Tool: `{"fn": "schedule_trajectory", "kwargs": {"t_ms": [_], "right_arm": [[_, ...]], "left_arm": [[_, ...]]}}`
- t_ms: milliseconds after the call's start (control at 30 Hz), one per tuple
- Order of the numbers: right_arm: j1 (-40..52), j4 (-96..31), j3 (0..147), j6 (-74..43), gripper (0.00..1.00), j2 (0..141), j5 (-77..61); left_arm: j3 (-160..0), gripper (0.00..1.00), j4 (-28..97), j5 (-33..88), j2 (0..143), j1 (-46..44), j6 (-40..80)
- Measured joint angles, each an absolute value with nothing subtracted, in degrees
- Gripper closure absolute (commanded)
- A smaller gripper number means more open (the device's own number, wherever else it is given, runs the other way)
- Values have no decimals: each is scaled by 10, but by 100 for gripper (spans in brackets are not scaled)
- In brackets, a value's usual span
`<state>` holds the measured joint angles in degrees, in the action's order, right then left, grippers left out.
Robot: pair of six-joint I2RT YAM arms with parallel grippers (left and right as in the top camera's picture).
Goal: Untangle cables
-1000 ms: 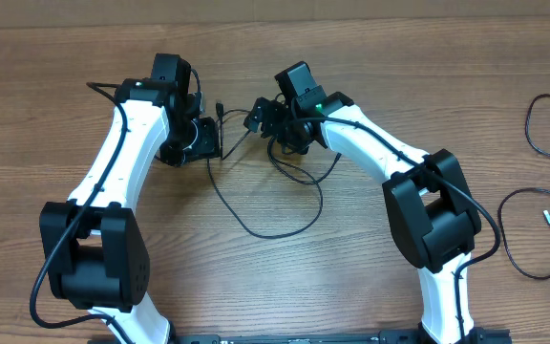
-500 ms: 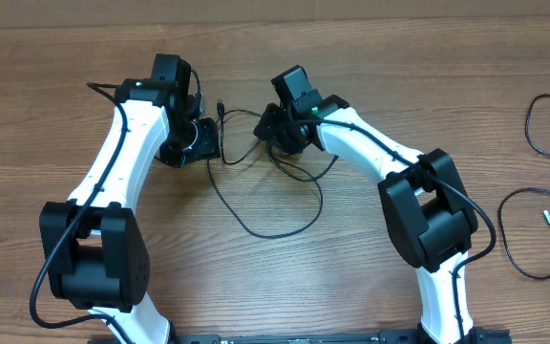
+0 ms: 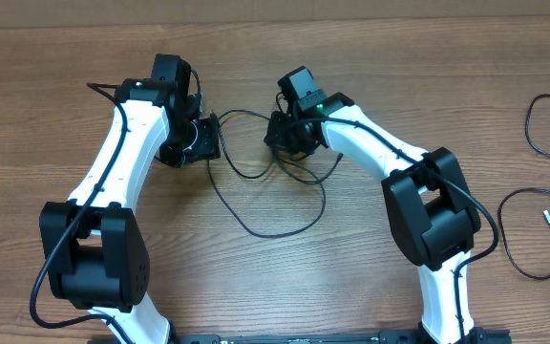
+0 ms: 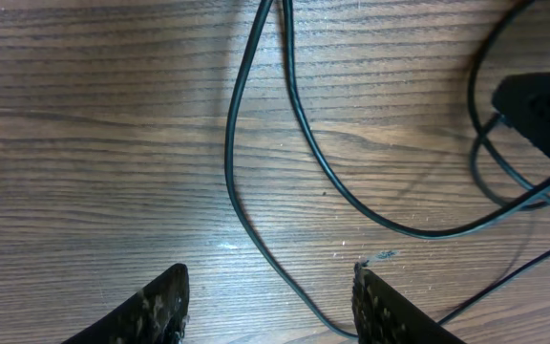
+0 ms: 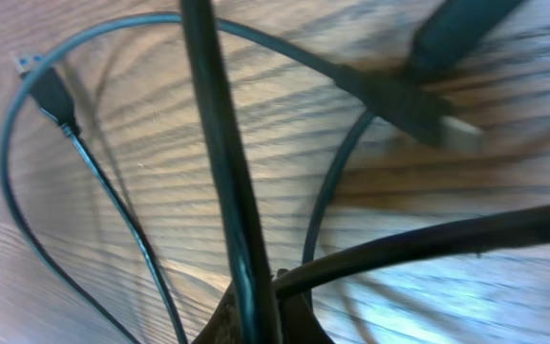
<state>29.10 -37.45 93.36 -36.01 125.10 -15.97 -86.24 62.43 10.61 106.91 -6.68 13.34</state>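
My right pincer [image 3: 282, 134] is pressed together on one strand of the cables [image 3: 267, 235], near the middle of the wooden table [image 3: 65, 57]. From my right wrist the clamped strand [image 5: 220, 143] rises out of the closed tips and crosses the whole view. A second strand leaves the same spot toward the right. Behind them a plug [image 5: 53, 94] lies flat on the wood at the upper left, and a larger connector [image 5: 418, 107] lies at the upper right.

My left pincer [image 3: 208, 139] stands apart, just beside the right one and higher over the table. Between its fingers [image 4: 165, 304] a single strand [image 4: 242, 205] runs along the wood, touching neither. From the two pincers the cables sag in a wide loop toward my bases. Two more loose cords [image 3: 500, 234] lie well apart, at the table's right edge
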Motion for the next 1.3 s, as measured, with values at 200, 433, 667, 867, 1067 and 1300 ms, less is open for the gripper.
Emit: {"fn": "schedule_trajectory", "kwargs": {"t_ms": [200, 433, 667, 867, 1067, 1300], "right_arm": [[251, -429, 936, -268, 96, 1189, -170], [131, -441, 976, -213, 96, 1006, -178], [-10, -411, 1002, -213, 96, 908, -244], [-101, -421, 1002, -225, 96, 887, -276], [-185, -490, 1002, -224, 96, 888, -179], [-270, -520, 1002, -224, 96, 899, -12]], "left_arm": [[-862, 45, 624, 106, 1069, -67, 133], [-862, 45, 626, 106, 1069, -67, 133], [-862, 45, 625, 106, 1069, -67, 133], [-862, 44, 625, 106, 1069, -67, 133], [-862, 44, 624, 106, 1069, -67, 133], [-862, 44, 624, 106, 1069, -67, 133]]}}
